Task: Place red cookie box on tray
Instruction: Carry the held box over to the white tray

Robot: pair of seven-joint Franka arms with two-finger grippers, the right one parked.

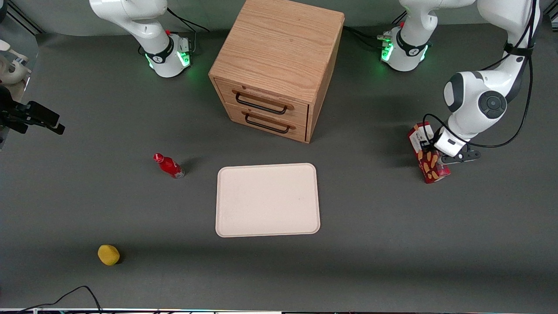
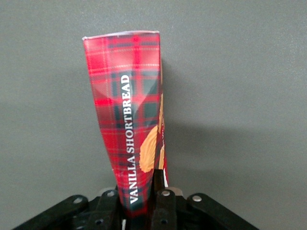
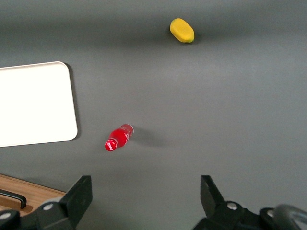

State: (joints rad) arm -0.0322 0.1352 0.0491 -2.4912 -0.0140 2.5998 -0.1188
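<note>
End effector (image 1: 432,153): clenched on the long dark-red cardboard cookie box (image 1: 427,157).
Do well: hold tight, lift, carry sideways to the flat cream-pink tray (image 1: 226,218).

Dark grey matte bench (image 1: 383,261) across the whole front view, surface plain and even. Light-oak cabinet (image 1: 279,56) standing on it, farther from the front camera than the middle of the bench, turned a little askew. Two drawers stacked in its face, upper drawer (image 1: 261,102) and lower drawer (image 1: 266,122), each with a black bar handle. Soft shadow on the bench beside the cabinet, toward the working arm's end. Diffuse overhead light, no hard edges. Faint green glow on the bench at two spots near the cabinet. Black cable (image 1: 74,293) looping in at the bench's near edge. Pale strip along that edge.
</note>
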